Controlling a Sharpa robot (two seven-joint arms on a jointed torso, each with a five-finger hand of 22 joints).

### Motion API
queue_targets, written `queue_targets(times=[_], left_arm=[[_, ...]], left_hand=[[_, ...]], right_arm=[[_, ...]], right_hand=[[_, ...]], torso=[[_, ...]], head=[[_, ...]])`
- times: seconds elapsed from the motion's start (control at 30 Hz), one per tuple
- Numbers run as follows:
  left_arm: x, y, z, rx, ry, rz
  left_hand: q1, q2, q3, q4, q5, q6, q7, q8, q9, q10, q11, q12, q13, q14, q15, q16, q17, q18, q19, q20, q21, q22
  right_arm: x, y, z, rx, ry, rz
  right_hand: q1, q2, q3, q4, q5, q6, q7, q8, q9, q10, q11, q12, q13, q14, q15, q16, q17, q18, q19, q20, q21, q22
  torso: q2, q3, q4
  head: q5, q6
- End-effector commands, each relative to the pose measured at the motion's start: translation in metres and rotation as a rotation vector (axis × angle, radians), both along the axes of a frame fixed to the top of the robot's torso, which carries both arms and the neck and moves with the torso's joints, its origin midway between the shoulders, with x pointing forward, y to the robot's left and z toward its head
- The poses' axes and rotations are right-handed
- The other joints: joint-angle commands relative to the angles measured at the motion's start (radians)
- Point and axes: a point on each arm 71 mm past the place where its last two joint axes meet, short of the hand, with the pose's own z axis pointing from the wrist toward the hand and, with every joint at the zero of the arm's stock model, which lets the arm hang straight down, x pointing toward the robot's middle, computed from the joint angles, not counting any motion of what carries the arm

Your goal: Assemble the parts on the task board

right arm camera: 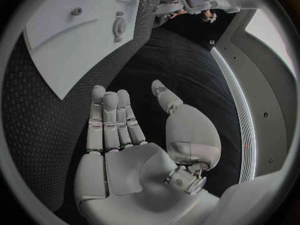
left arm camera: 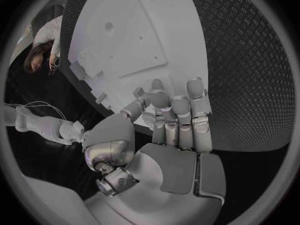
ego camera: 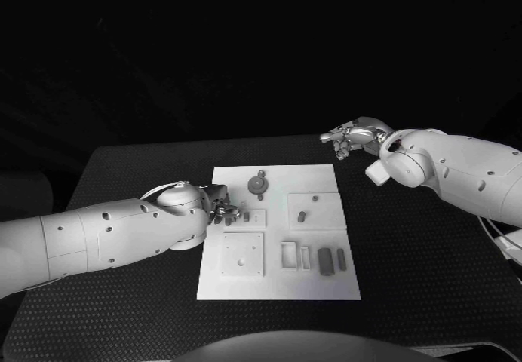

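You had a black table (ego camera: 130, 173) with a fine textured surface under everything. At its near right edge, a pale cable (ego camera: 507, 245) ran off toward the side of the view.

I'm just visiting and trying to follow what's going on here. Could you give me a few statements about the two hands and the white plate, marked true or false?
1. The task board lies flat on the black table. True.
2. The right hand rests on the board. False: it is off the board, over the table beyond the board's far right corner.
3. The right hand holds a part. False: its palm is bare and its fingers are apart.
4. The left hand is at the board's left edge. True.
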Motion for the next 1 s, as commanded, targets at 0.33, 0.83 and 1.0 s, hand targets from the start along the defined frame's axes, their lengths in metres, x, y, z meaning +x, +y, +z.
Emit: queue_targets(times=[0.33, 0.83, 1.0], left_arm=[[-0.0004, 0.0010, -0.0011, 0.013, 0.001, -0.007], [-0.0011, 0.0008, -0.0018, 0.020, 0.012, -0.015], [-0.0015, 0.0001, -0.0022, 0.019, 0.020, -0.016]], left_hand=[[0.088, 0.041, 0.010, -0.047, 0.053, -0.008, -0.001, 0.002, -0.001, 0.000, -0.001, 0.008, -0.006, -0.005, 0.003, 0.007, -0.004, 0.010, 0.000, -0.003, -0.002, 0.020], [0.101, 0.061, 0.010, -0.052, 0.058, -0.009, -0.001, 0.002, -0.002, -0.001, 0.000, 0.008, -0.008, -0.005, 0.004, 0.008, -0.005, 0.009, -0.001, -0.002, -0.003, 0.020], [0.102, 0.062, 0.009, -0.053, 0.060, -0.010, -0.001, 0.002, -0.002, -0.001, 0.000, 0.008, -0.009, -0.005, 0.005, 0.008, -0.005, 0.009, -0.001, -0.001, -0.003, 0.020]], right_arm=[[-0.0008, 0.0014, -0.0007, 0.004, 0.004, 0.016], [-0.0007, 0.0015, -0.0010, 0.004, 0.005, 0.016], [-0.0008, 0.0017, -0.0010, 0.004, 0.006, 0.017]], right_hand=[[-0.006, 0.006, -0.004, 0.003, 0.003, -0.003, 0.007, 0.004, 0.000, 0.006, -0.001, 0.005, -0.002, 0.000, -0.006, -0.004, -0.001, 0.015, 0.000, 0.006, -0.005, 0.001], [-0.006, 0.006, -0.004, 0.003, 0.003, -0.003, 0.007, 0.004, 0.000, 0.006, -0.001, 0.006, -0.003, 0.000, -0.006, -0.004, -0.001, 0.015, 0.000, 0.006, -0.005, 0.001], [-0.006, 0.006, -0.004, 0.003, 0.003, -0.003, 0.007, 0.004, 0.000, 0.006, -0.001, 0.006, -0.004, 0.000, -0.006, -0.004, -0.001, 0.015, 0.001, 0.006, -0.005, 0.001]], torso=[[0.000, -0.0004, 0.0008], [0.000, -0.0004, 0.0001], [0.000, 0.0001, 0.0003]], head=[[0.000, -0.002], [0.000, -0.004], [0.000, -0.004]])
